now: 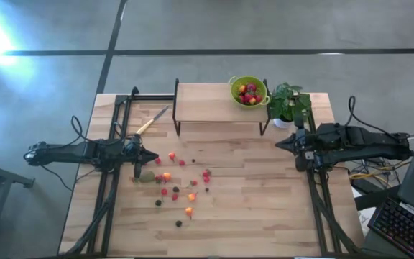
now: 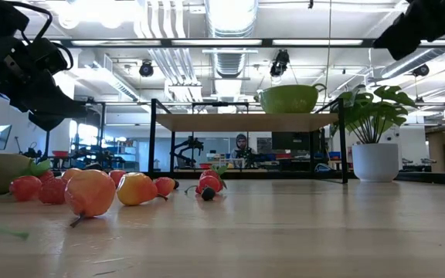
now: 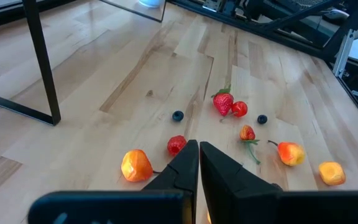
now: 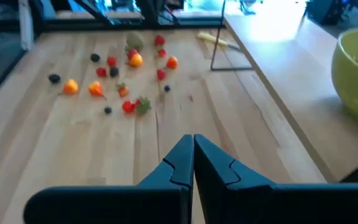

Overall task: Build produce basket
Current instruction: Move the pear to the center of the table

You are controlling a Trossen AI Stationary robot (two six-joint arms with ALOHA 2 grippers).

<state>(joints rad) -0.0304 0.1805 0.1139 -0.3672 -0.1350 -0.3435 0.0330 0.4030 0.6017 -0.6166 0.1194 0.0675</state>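
Left gripper (image 1: 152, 155) closed, empty, left-centre beside scattered fruit (image 1: 175, 188). Right gripper (image 1: 282, 144) closed, empty, right. Green colander (image 1: 249, 91) on shelf, upper centre.

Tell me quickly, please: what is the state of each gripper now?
Left gripper: jaws closed, holding nothing, above the scattered fruit.
Right gripper: jaws closed, holding nothing.

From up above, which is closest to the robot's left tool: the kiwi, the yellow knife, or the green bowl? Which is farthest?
From the left tool, shut, at the table's left:
1. Kiwi, just in front of the tool, beside it.
2. Yellow knife, behind it, near the shelf's left leg.
3. Green bowl, farthest, up on the shelf toward the right.
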